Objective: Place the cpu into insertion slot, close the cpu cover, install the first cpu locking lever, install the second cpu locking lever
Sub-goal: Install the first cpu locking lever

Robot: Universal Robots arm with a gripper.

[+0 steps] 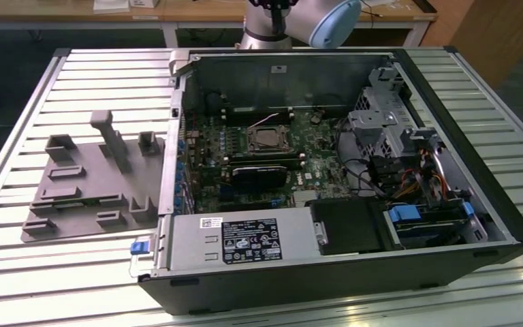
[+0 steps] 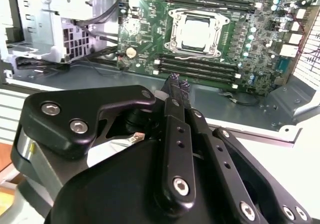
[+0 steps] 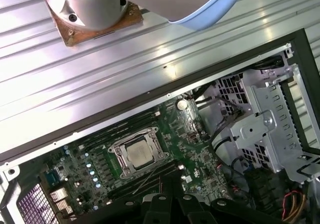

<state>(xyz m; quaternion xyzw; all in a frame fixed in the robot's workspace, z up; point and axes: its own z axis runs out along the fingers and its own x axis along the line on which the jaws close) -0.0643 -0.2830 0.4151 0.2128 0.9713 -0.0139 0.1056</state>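
While the claw [image 2: 178, 82] hangs empty with fingertips together, the cpu [image 2: 196, 32] already lies well beyond it in the insertion slot [image 2: 218, 53], apparently framed by the cpu cover [image 2: 174, 30]. Whether the locking levers are latched cannot be told.

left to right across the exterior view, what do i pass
grey moulded tray → cpu seated on the green board → silver drive cage → blue tab
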